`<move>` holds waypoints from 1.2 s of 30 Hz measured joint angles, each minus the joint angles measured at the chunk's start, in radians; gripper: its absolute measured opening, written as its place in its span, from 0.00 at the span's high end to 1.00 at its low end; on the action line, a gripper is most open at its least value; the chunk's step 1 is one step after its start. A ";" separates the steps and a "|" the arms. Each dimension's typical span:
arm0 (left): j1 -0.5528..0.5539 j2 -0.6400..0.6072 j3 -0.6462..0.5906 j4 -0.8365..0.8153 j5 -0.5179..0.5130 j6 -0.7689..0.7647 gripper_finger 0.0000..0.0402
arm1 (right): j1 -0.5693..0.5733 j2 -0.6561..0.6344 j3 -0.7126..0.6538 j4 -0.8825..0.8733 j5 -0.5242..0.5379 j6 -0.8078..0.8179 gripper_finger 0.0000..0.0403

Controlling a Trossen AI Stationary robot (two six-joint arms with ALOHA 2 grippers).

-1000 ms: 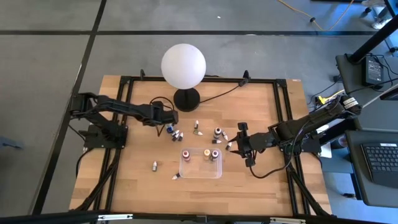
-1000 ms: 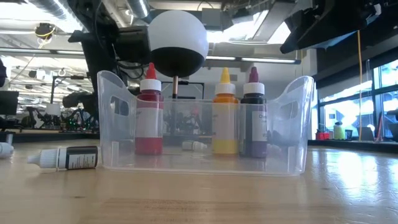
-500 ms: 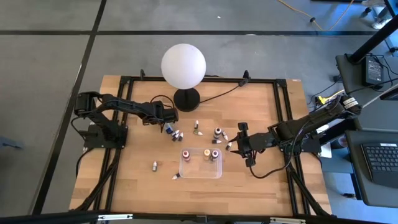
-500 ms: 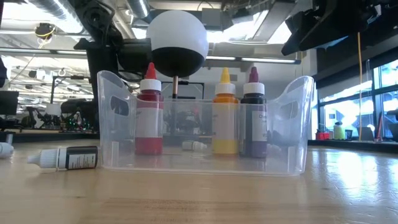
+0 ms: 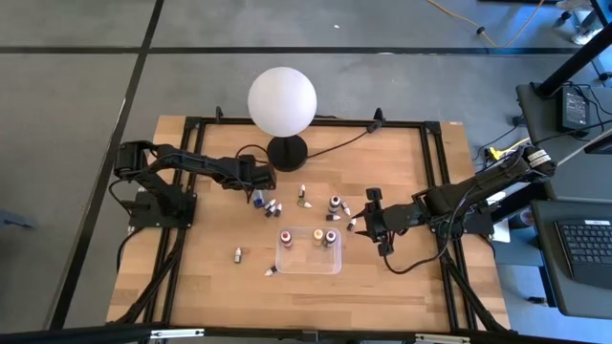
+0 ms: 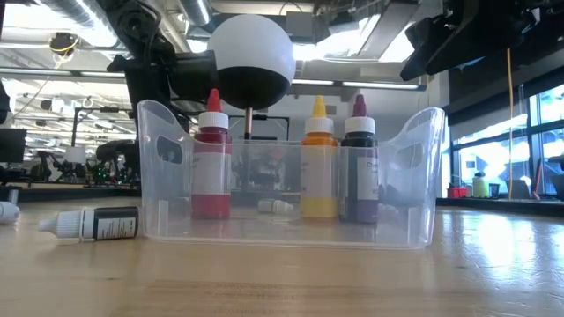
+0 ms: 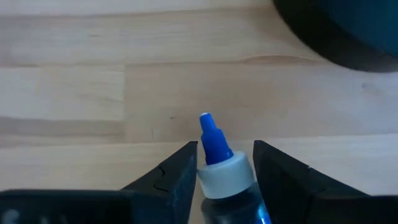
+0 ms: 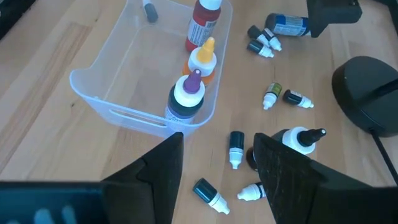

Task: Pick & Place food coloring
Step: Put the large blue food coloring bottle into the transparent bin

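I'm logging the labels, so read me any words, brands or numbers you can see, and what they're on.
None can be read.
Dark bottle in the clear tray: white print, too small.
Lying bottle left of the tray: label blurred.
Blue bottle: label too small.

Robotics lab; exposed ceiling ducts (image 6: 53, 13); workstation laptop (image 5: 585, 250)

Two black articulated arms, matte finish, boxy joint housings. Left arm (image 5: 196, 170) and right arm (image 5: 459, 199) each trail black cabling. Fingers (image 7: 171, 180) dark, wedge-shaped, flat inner faces.
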 joint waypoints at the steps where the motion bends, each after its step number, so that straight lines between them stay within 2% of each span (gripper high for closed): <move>1: 0.000 0.000 0.000 0.000 0.001 0.016 0.65 | 0.000 0.000 0.000 0.000 0.000 0.001 0.51; 7: 0.000 -0.002 0.001 0.000 0.023 0.147 0.75 | 0.000 0.000 0.000 -0.003 0.000 0.024 0.51; 16: -0.003 -0.002 0.001 0.003 0.079 0.370 0.80 | 0.000 0.000 0.000 -0.005 0.000 0.027 0.51; 22: -0.003 -0.002 0.001 0.009 0.156 0.512 0.90 | 0.000 0.000 0.000 -0.005 0.000 0.027 0.51; 29: -0.003 -0.002 0.001 0.009 0.252 0.631 0.88 | 0.000 0.000 0.000 -0.004 0.001 0.053 0.51; 36: -0.018 -0.002 0.001 0.011 0.250 0.767 0.92 | 0.000 0.000 0.000 -0.004 0.005 0.076 0.51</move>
